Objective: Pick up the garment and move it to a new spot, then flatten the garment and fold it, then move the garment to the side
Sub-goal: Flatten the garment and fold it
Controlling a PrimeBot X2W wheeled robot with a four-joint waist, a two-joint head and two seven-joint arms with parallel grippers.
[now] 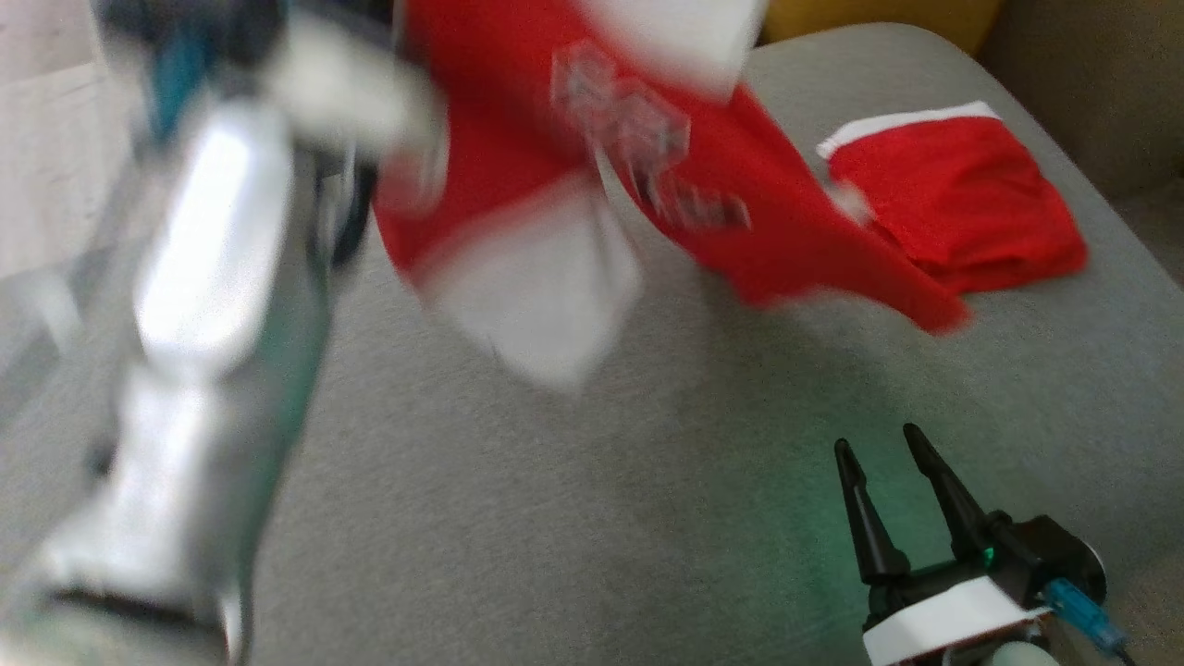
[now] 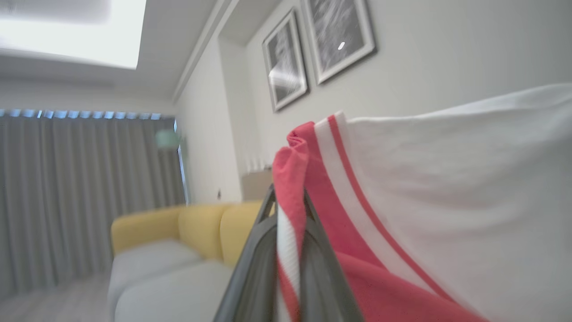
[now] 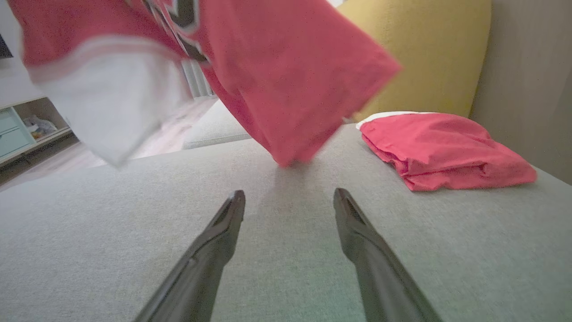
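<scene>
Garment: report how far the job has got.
Done: pickup. The garment hangs over the cushion from the left gripper, shut on its striped edge. In hand: the move to a new spot. Left: flattening, folding, moving aside. The right gripper is open and empty.

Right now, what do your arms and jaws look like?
My left arm is a shiny silver-white shell, blurred here, with teal near its top. The left fingers are dark grey. The right fingers are long, black and pointed. They sit on a black base with a white band, a tiny green light and a blue plug.
</scene>
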